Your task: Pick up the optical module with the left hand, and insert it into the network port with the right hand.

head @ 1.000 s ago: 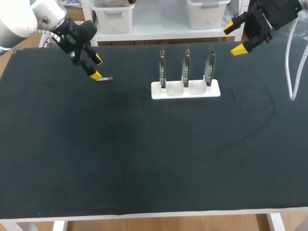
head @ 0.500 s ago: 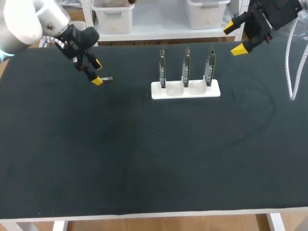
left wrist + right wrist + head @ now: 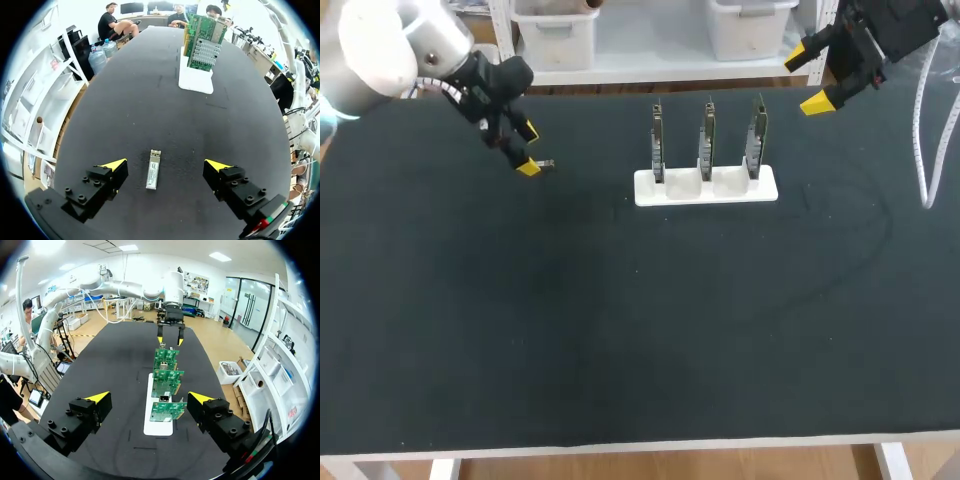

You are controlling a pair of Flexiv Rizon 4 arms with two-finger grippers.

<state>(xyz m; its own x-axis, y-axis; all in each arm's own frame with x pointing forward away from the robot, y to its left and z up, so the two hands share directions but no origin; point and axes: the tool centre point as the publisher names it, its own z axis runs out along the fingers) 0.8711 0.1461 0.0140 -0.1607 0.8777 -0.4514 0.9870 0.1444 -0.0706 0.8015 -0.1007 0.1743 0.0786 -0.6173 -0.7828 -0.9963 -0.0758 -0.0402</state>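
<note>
At the far left of the desk (image 3: 620, 330), the left arm (image 3: 390, 50) comes in from the back corner. Its left fingers (image 3: 528, 166) hang low over the dark surface, spread wide and holding nothing. In the head view the optical module (image 3: 545, 163) lies flat on the desk just beside the nearer yellow tip. In the left wrist view it is a slim silver bar (image 3: 153, 169) lying lengthwise between the two open fingers (image 3: 114, 164) and touching neither.

Further right, towards the back of the desk and well apart from the module, a white stand (image 3: 706, 187) holds three green circuit cards (image 3: 706, 140). They stand upright, side by side in a row. In the right wrist view the cards (image 3: 165, 385) line up one behind another ahead of the right arm's fingers, with the left arm's yellow tips beyond the farthest card.

At the far right, the right arm (image 3: 895, 25) sits over the desk's back edge. Its right fingers (image 3: 817, 102) are parted wide and empty, and nothing lies between them. A white cable (image 3: 923, 140) hangs down past the desk's right side.
</note>
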